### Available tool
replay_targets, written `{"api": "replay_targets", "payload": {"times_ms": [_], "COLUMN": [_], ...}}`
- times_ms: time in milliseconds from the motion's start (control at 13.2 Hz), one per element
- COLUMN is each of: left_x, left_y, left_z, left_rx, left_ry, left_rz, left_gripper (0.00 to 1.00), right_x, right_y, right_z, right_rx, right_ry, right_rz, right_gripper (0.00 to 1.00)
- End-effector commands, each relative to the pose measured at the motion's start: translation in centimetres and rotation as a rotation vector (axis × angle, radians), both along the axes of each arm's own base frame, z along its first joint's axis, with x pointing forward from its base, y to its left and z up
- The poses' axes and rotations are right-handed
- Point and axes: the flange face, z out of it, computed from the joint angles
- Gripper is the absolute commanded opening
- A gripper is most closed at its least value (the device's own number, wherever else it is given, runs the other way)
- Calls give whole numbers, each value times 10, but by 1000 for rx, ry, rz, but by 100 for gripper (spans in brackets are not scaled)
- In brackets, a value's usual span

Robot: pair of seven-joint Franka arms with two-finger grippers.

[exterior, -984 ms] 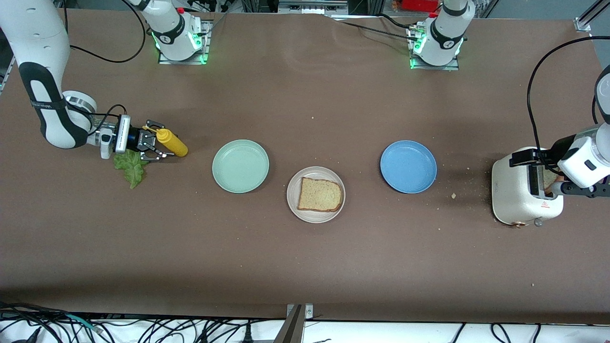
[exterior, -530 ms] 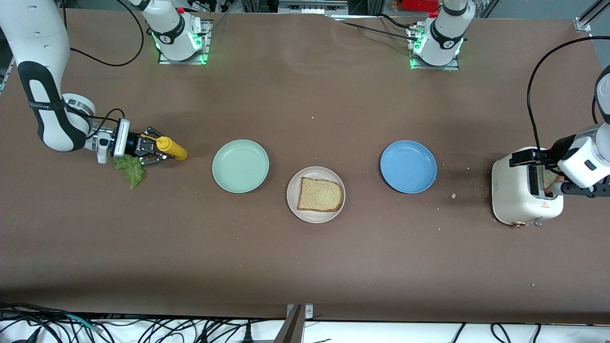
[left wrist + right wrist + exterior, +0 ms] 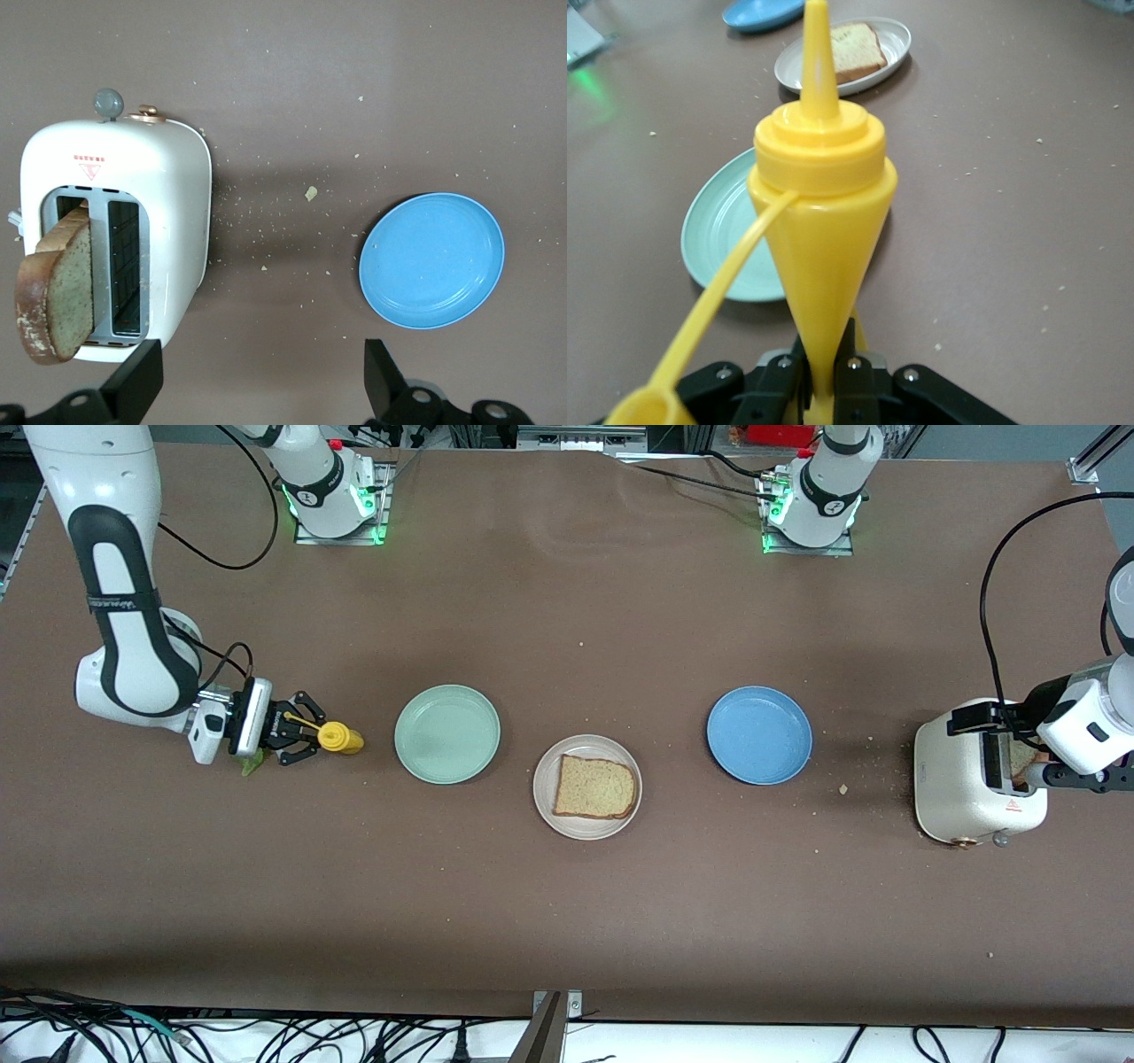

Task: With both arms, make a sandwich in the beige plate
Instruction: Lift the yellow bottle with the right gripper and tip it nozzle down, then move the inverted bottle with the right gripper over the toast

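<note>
Overhead, crumb-strewn brown table (image 3: 567,903), cables along its near edge, round beige plate (image 3: 545,802) mid-table bearing one speckled bread slice (image 3: 594,787), right gripper (image 3: 297,731) clamped on yellow squeeze bottle (image 3: 339,738), left gripper (image 3: 257,390) spread wide over white toaster (image 3: 173,221) with red triangle label.

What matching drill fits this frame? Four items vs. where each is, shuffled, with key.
Items:
1. yellow squeeze bottle
2. bread slice
3. second bread slice
4. lettuce leaf

Places:
A. sticking out of a slot of the white toaster
B. on the beige plate
C. on the table, mostly hidden under the right gripper
D. clamped in the right gripper's fingers, beside the mint green plate

Pairs: 1-D, 2-B, 3-A, 4-C
</note>
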Motion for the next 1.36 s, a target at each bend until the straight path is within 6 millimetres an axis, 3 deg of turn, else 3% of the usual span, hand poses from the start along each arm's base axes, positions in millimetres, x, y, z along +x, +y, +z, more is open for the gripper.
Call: {"api": "replay_targets", "payload": {"times_ms": [0,303,454,681,909,1287], "left_x": [-6,-6,-6,-6,-6,-6], "left_y": [2,2,2,2,2,2], "left_z": [7,8,9,9,9,9], "left_rx": [31,32,32,32,32,32], "left_ry": [4,3,1,1,0,1], "left_rz": [-2,-1,1,1,1,1], "left_gripper": [100,100,100,100,100,100], "right_x": [24,44,45,27,9,10], "right_y": [46,155,201,270,331,421], "right_z": [54,114,132,136,128,104], "right_rx": [-150,-433,-574,-752,-901,-1189], "right_ry": [30,71,67,30,-50,-132], "right_rz": [-4,-39,-89,-138,-156,-63], "right_gripper": [0,0,0,0,0,0]}}
